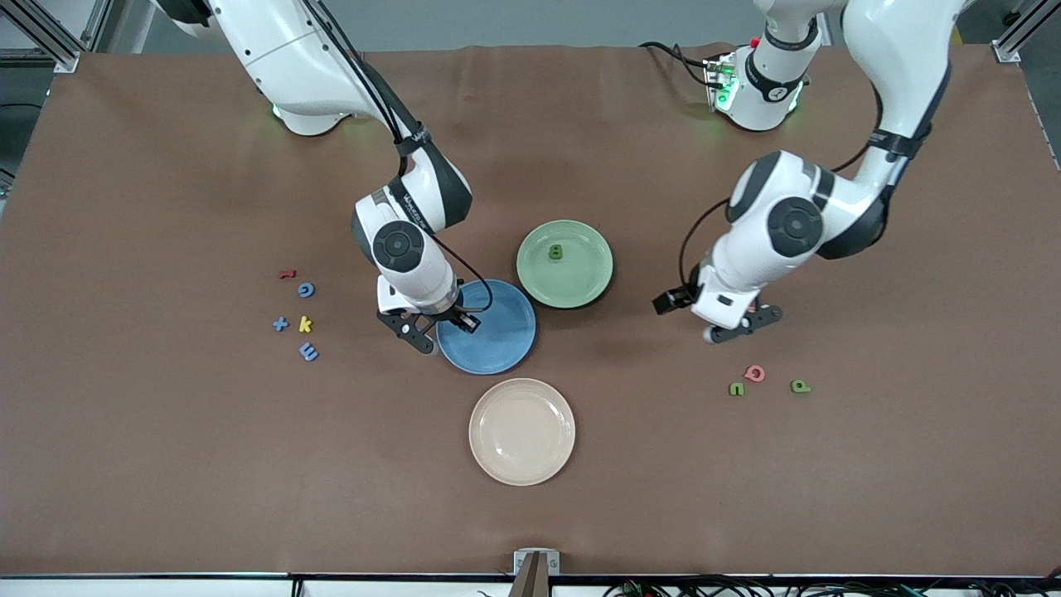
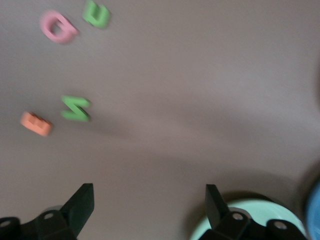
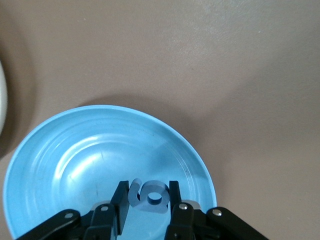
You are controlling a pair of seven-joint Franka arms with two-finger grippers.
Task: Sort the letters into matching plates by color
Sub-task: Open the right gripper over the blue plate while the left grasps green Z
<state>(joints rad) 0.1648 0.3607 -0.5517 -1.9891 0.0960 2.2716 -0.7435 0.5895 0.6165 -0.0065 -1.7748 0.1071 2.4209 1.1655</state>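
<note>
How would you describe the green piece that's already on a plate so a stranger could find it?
Start at the three plates mid-table and take the pale green plate, the one nearest the robots' bases. On it, toward the bases, lies the dark green foam piece. It is the only piece resting on that plate; the other green pieces lie loose on the cloth.

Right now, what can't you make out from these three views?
- Front view: the blue piece held by the right gripper over the blue plate is hidden by the gripper. In the right wrist view the jaws cover its sides, so its character is unclear.
- Front view: the dark green piece on the green plate is too small to read.
- Left wrist view: blur smears the orange piece and green piece. The front view doesn't show them, likely under the left gripper.
</note>
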